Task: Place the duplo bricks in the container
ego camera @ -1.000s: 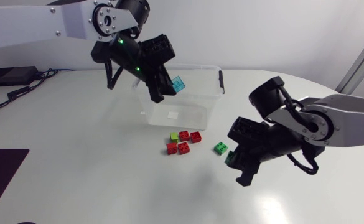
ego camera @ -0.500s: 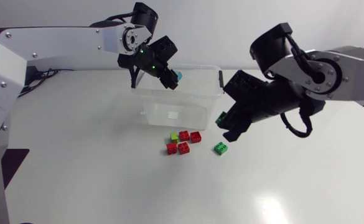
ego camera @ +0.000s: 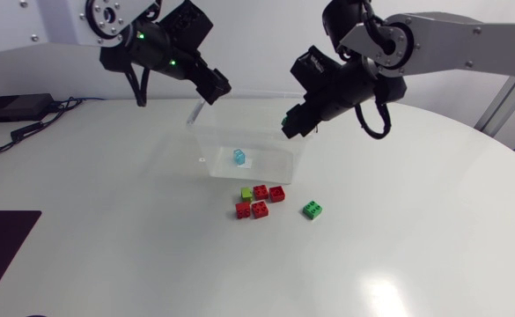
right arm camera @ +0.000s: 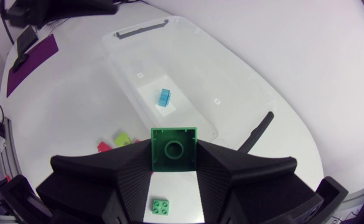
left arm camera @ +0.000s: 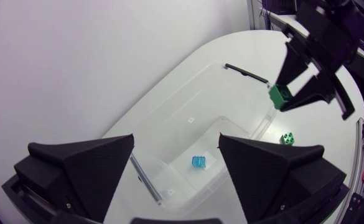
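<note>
Duplo bricks, red, lime and green, lie loose on the table just in front of the clear container, and a blue brick rests on its floor. The right gripper clamps a dark green brick above the container's right end. The left gripper hangs over the container's left end, its fingers spread wide.

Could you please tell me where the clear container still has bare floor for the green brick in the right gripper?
The clear plastic container holds only a light blue brick by one long wall. From it to either black-handled end the floor is bare, room for the held green brick. Outside, red bricks and a lime brick crowd its near wall.
</note>
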Robot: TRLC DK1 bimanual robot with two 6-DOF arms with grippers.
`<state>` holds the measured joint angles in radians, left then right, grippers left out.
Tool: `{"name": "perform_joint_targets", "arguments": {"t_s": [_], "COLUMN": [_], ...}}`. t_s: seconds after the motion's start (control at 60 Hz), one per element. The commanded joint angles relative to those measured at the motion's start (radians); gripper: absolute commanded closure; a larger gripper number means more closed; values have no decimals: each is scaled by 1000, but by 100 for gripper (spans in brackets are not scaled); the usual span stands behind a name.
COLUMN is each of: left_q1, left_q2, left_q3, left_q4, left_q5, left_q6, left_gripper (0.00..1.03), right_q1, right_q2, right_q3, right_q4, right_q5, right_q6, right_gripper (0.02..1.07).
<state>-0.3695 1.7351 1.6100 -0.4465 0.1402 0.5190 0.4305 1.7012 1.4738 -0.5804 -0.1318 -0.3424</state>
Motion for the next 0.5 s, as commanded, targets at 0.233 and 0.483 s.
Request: {"name": "perform_joint_targets", "arguments": {"t_s": [0.233, 0.483], "left_q1": [-59, -131], "left_q2": [-178, -204], "left_q3": [-372, -552], "left_q4": [66, 114], "left_q5": [-21, -19], "left_q6": [22, 75], "left_gripper": [5, 6], "right_q1": [-18, -21], "right_q2": [210, 328], "right_q3": [227, 339], "right_q4": [-6, -24], "right_q5": [15, 55], "right_q6": [40, 40], "right_gripper": [76, 14]}}
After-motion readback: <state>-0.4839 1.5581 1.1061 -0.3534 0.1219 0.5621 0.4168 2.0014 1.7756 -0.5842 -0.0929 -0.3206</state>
